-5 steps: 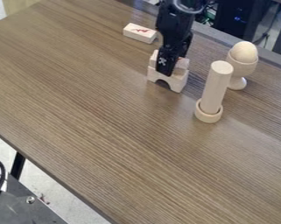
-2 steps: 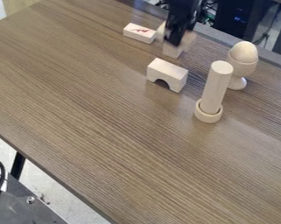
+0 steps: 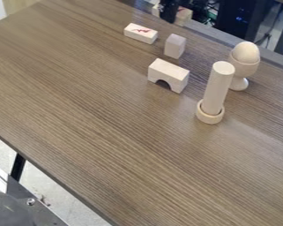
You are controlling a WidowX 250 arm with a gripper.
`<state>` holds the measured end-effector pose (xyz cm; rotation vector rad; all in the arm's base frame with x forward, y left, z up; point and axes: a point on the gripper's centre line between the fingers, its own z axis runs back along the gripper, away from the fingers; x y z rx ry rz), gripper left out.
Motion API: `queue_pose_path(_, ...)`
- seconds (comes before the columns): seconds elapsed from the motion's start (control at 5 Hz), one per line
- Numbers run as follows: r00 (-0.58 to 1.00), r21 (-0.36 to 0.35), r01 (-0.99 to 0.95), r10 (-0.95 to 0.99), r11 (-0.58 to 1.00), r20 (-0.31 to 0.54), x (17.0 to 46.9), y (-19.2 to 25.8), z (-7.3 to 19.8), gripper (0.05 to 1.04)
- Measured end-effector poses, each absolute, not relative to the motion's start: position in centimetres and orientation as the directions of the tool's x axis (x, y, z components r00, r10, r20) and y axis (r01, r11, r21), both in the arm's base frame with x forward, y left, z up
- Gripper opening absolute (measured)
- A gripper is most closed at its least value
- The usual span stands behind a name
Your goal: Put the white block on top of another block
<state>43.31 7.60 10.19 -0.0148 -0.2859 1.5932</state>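
Near on desk (image 3: pixel 102 114): arched block (image 3: pixel 168 75), flat-topped, likely seat. Just beyond, pale upright block (image 3: pixel 174 47), probably the white one; should handle light, rigid, smooth. Take opposite sides, mid-height. Far edge: gripper (image 3: pixel 169 18) closed around longer block (image 3: pixel 183 16)

Your gripper (image 3: pixel 169 14) is black, at the scene's far edge and a little right of the middle; you see a narrow, dark form, longer than it is wide, with a blunt lower end; its surface looks black all the way down; higher up, its outline is hard for you to pick out against the dark background; finer detail is too small to tell.
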Motion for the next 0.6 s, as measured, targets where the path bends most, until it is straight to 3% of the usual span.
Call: queue_pose_path(0.6, -0.056, -0.128, -0.991, 0.987, -0.037, 0.149, 45.0, 11.5, 7.0, 0.554)
